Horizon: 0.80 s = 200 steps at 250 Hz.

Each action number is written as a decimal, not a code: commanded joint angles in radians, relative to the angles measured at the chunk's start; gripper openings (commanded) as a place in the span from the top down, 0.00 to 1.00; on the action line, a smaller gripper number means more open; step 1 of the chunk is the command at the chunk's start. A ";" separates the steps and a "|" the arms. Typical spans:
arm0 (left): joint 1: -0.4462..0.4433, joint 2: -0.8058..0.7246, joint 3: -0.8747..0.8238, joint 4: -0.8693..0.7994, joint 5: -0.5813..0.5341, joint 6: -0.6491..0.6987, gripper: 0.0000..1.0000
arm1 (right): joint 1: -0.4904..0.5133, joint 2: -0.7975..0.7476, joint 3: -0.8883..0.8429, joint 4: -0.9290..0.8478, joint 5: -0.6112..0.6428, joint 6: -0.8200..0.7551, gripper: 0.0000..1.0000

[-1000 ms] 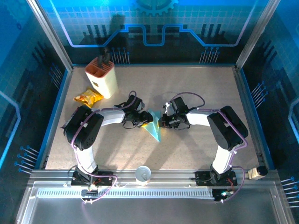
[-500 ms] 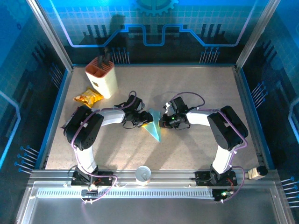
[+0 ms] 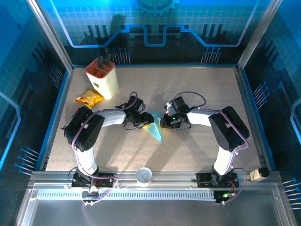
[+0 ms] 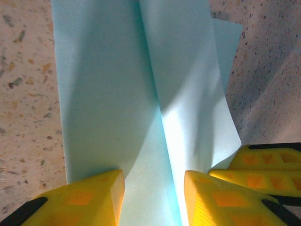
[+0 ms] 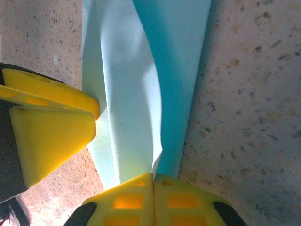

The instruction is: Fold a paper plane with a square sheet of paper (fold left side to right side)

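Paper plane [image 3: 154, 128] lies unchanged; right gripper [image 5: 153, 181], clenched on its edge, has nudged outward; left gripper [image 4: 153, 181], fingers parted, presses its left side. Fold incomplete.

From above I see a narrow light-blue paper plane [image 3: 155, 128] lying mid-table on the speckled beige tabletop [image 3: 197, 84], its sharp tip pointing toward the arm bases. My left gripper [image 3: 143, 121] sits at its left edge, my right gripper [image 3: 164, 123] at its right. A cream knife block [image 3: 104, 80] stands far left, with a crinkled yellow snack packet [image 3: 88, 98] just beside it.
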 commanded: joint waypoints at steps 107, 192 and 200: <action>-0.008 0.039 0.022 -0.065 -0.031 0.033 0.59 | -0.011 0.030 0.052 -0.061 0.039 -0.043 0.92; -0.008 0.049 0.028 -0.086 -0.045 0.045 0.59 | -0.004 0.038 0.074 -0.090 0.064 -0.065 0.91; -0.008 0.050 0.028 -0.085 -0.045 0.045 0.59 | -0.004 0.039 0.075 -0.093 0.065 -0.065 0.92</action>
